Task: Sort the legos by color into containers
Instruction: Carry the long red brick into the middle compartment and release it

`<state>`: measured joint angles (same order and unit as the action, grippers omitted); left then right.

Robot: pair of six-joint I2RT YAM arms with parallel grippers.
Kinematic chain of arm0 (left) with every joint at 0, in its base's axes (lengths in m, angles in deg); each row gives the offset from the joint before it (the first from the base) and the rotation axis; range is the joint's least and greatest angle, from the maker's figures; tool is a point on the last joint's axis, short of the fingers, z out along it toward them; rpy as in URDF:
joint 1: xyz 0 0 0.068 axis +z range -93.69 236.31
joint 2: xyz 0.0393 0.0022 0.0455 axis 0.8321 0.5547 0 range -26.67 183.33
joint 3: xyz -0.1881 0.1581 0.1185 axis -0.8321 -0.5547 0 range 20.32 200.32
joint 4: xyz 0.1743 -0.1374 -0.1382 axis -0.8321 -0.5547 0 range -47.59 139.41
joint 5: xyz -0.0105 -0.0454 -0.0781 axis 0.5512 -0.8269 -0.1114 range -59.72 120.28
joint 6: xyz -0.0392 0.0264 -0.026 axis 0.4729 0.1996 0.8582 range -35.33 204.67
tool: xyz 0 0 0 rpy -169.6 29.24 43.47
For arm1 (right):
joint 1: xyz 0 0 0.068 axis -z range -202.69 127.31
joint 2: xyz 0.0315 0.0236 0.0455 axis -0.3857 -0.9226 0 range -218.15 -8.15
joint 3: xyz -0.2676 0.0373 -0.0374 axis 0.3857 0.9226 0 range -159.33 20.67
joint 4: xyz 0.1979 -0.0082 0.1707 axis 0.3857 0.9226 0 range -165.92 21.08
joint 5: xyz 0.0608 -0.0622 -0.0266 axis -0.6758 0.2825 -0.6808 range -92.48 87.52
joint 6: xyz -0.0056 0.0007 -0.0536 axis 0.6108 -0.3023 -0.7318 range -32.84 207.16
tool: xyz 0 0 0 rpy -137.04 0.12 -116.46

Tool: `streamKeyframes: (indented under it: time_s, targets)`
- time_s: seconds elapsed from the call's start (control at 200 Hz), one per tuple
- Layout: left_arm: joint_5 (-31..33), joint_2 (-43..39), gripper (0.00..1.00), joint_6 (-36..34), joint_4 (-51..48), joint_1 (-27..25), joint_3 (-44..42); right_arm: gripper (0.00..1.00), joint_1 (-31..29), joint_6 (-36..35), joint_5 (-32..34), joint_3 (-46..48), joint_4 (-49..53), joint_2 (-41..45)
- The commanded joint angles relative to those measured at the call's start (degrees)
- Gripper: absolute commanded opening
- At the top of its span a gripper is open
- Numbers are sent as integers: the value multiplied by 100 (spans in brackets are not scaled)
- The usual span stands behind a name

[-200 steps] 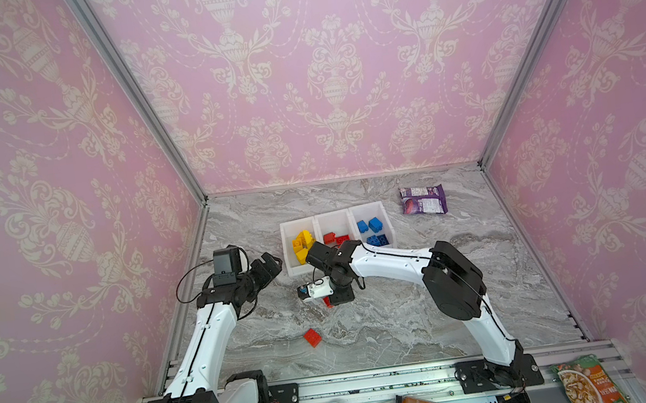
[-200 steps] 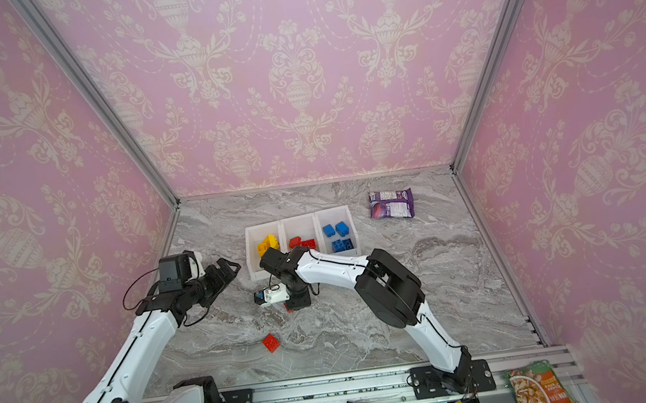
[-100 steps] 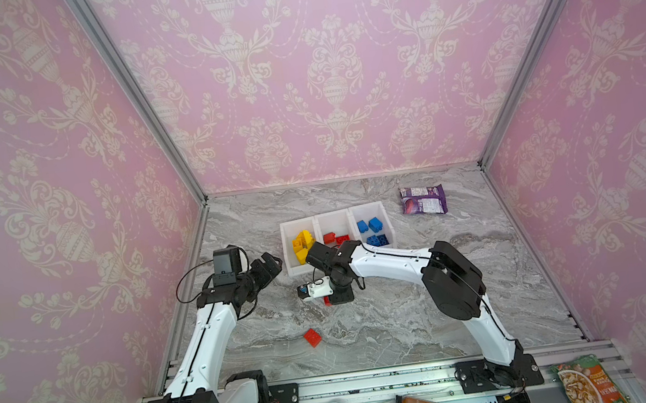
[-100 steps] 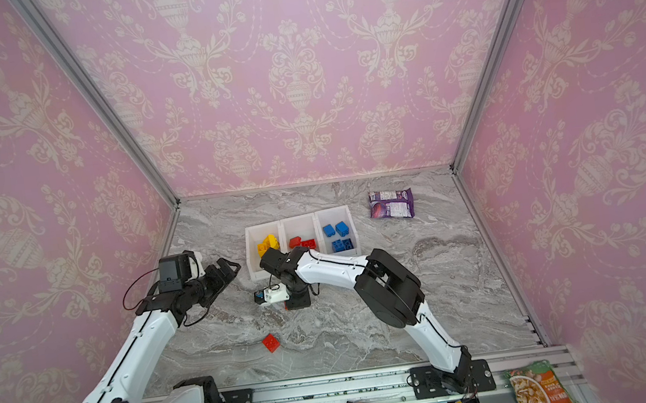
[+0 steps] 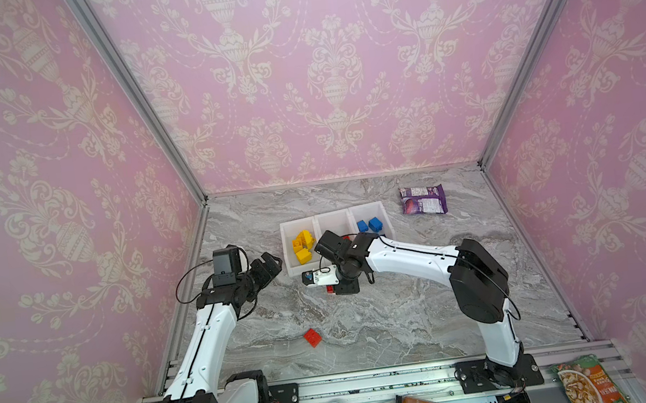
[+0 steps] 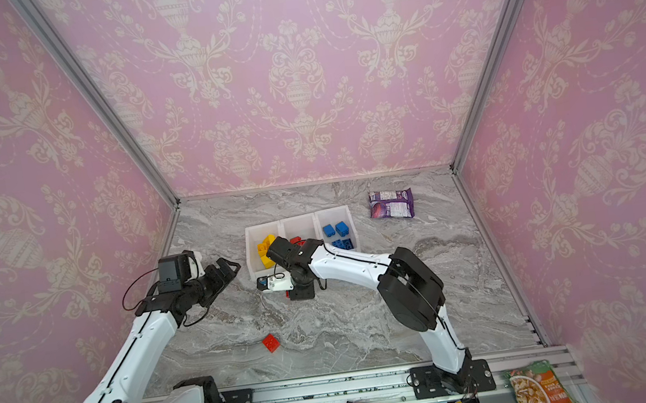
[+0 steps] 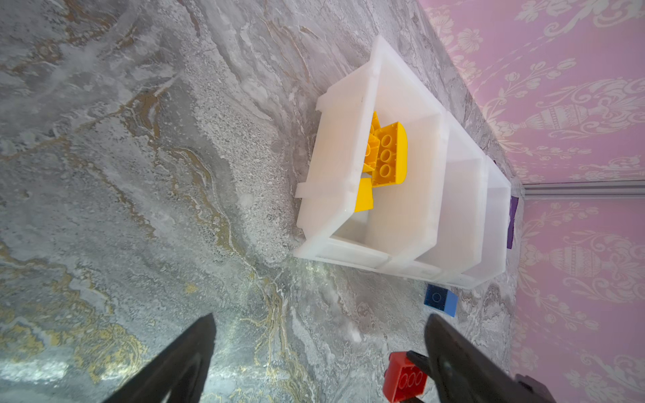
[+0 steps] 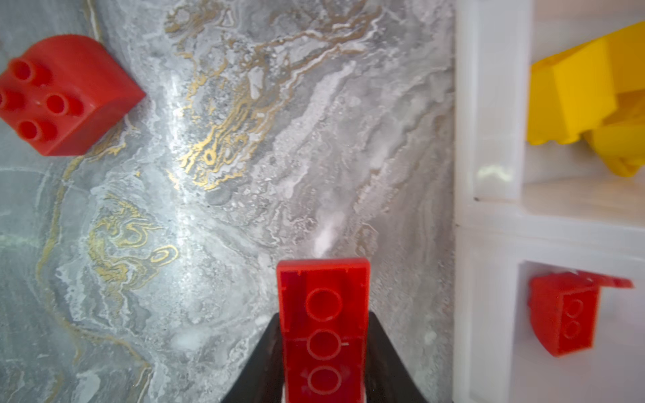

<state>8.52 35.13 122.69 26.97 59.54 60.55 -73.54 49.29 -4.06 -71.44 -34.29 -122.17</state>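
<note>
Right claw newly tight on red brick, clear only wrist-side.

Three containers are standing. Four red legos, at least three blue legos and one purple packet are showing; the yellow legos are lying too heaped to count.

The right arm hides most of the middle container, and the wrist view's edge cuts off the red brick.
</note>
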Motion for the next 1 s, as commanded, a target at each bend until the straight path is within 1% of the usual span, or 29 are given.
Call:
streamKeyframes:
  time_s: [0.0,0.145,0.305,0.59,0.861,0.916,0.941,0.996]
  targets:
    - [-124,-88,96,-51,-156,40,3,33,261,212,310,65,-219,238]
    - [-131,-115,95,-49,-145,38,-35,35,646,498,473,-187,-388,192]
    - [-151,-116,95,-29,-129,30,-59,37,900,809,608,-709,-512,-160]
    - [-99,-182,95,-82,-215,25,-59,37,1016,1048,1203,-2007,-248,-1239]
    - [-78,-164,95,-101,-200,12,-94,40,1094,1079,1644,-2798,-140,-1888]
    - [-82,-150,95,-95,-195,13,-97,43,1105,1088,1683,-2930,-105,-1967]
    - [-70,-151,95,-102,-198,12,-95,46,1115,1088,1697,-2976,-94,-1990]
    - [-74,-142,95,-101,-190,12,-90,59,1117,1072,1707,-3058,-73,-2032]
